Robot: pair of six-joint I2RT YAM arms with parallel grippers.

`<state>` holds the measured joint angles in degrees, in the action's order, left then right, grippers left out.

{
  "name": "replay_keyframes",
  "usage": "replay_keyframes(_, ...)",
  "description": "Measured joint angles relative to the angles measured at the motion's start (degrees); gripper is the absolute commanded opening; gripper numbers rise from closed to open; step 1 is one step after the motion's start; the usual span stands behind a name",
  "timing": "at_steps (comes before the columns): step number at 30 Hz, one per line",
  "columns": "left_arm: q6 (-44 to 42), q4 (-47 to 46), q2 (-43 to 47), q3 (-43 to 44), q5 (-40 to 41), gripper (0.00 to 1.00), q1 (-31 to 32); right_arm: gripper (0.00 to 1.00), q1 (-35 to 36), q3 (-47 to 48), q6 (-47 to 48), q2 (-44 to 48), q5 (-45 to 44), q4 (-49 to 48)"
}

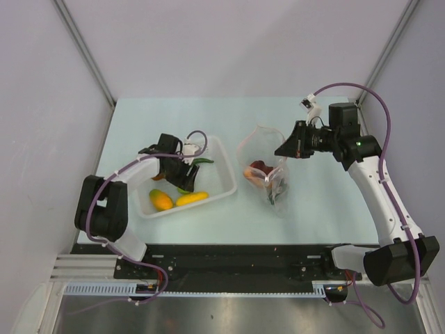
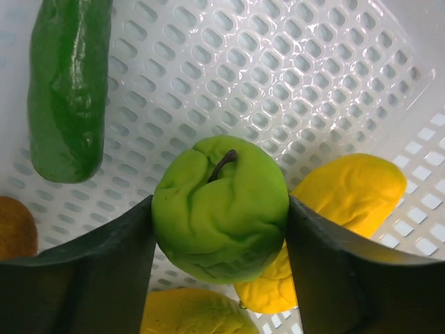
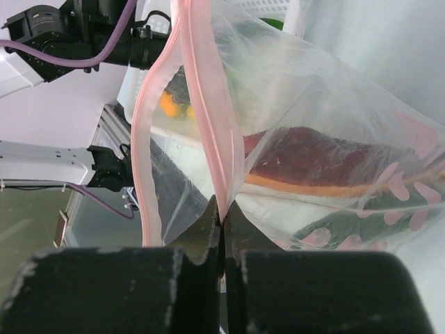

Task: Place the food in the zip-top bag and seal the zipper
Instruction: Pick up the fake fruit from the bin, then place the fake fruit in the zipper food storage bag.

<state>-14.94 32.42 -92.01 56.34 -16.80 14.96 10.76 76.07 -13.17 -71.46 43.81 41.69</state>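
My left gripper (image 2: 220,223) is shut on the lime-green ball (image 2: 220,205) and holds it just above the floor of the white slotted basket (image 1: 222,182). In the basket lie a dark green cucumber (image 2: 68,87), two yellow fruits (image 2: 344,209) and a brown piece (image 2: 14,226). My right gripper (image 3: 221,209) is shut on the pink-red zipper (image 3: 208,118) of the clear zip-top bag (image 1: 264,170), holding its mouth up and open. Inside the bag are a reddish-brown piece (image 3: 313,156), an orange carrot (image 3: 306,184) and a dark green piece (image 3: 354,223).
The basket stands left of centre on the pale table (image 1: 313,209), the bag right of centre. The left gripper (image 1: 179,167) is over the basket's middle; the right gripper (image 1: 286,147) is at the bag's right edge. Grey walls close in the table.
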Motion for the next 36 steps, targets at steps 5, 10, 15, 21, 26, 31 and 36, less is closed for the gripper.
replay_keyframes(5,0.6,1.4,2.5,2.8,-0.1,0.50,0.0,0.00,0.0,0.0,0.3,0.0,0.0,0.0)
replay_keyframes(10,3.7,1.7,6.9,16.3,-3.7,0.50,0.9,0.00,0.1,-0.2,0.5,0.0,0.0,0.0)
replay_keyframes(15,7.1,-4.1,12.4,31.3,-8.1,0.54,8.0,0.00,0.2,-0.3,0.4,0.0,0.0,0.0)
replay_keyframes(21,9.5,-9.6,16.2,35.5,-11.2,0.56,20.0,0.00,0.3,-0.3,0.4,0.0,0.0,0.0)
replay_keyframes(26,8.9,-8.9,10.4,35.6,-10.0,0.63,28.4,0.00,0.4,-0.3,0.4,0.0,0.0,0.0)
replay_keyframes(31,8.4,-4.5,1.4,37.4,-8.0,1.00,31.1,0.00,0.4,-0.3,0.3,0.0,0.2,0.0)
replay_keyframes(36,8.5,0.3,-2.1,39.3,-7.1,1.00,31.0,0.00,0.4,-0.3,0.3,0.0,0.6,0.0)
